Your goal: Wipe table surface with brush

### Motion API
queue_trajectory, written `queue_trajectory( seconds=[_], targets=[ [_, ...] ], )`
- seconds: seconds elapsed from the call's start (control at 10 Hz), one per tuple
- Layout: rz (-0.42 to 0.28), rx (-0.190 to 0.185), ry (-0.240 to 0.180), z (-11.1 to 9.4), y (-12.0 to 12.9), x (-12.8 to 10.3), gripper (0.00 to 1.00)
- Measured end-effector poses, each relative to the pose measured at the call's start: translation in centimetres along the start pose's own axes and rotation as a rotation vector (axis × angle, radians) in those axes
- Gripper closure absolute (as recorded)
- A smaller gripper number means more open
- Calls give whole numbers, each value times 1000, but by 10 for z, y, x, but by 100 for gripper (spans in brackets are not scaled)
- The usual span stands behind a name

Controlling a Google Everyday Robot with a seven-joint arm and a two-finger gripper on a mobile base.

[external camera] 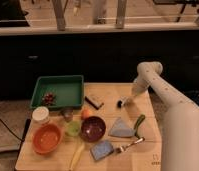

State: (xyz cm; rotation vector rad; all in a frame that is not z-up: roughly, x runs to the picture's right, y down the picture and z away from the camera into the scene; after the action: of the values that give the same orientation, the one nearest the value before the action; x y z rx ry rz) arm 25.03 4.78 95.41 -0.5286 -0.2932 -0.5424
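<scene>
Arm enters from 3 o'clock. Gripper (pixel 132 98) is low over the table surface (pixel 110 91), at about 2 o'clock from the table's middle. Brush (pixel 122 103) sits at its tip, dark head down toward the wood and pale handle running up into the gripper. Whether the grip is closed on the handle: cannot tell.

Judgement: head-down and tilted suits dragging bristles across the planks, so wiping looks underway or about to begin.

Room for strokes:
- Bare wood lies around the brush toward 12 and 3 o'clock, up to the far and right edges, both near.
- Dark-edged block (pixel 94 101) is near at 9 o'clock, with the green tray (pixel 58 78) beyond it.
- Grey-blue wedge (pixel 121 128) and green-handled utensil (pixel 138 123) lie near at 6 o'clock, the purple bowl (pixel 93 128) at 7.

Short sweeps seem to fit; long ones toward 9 or 6 risk pushing clutter.
</scene>
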Motion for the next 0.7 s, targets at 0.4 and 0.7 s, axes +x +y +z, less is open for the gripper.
queue_trajectory(
  seconds=[0.4,0.7],
  targets=[
    [-64,15,-54,4,-15,-18,98],
    [-64,16,-54,4,-15,-19,98]
  ],
)
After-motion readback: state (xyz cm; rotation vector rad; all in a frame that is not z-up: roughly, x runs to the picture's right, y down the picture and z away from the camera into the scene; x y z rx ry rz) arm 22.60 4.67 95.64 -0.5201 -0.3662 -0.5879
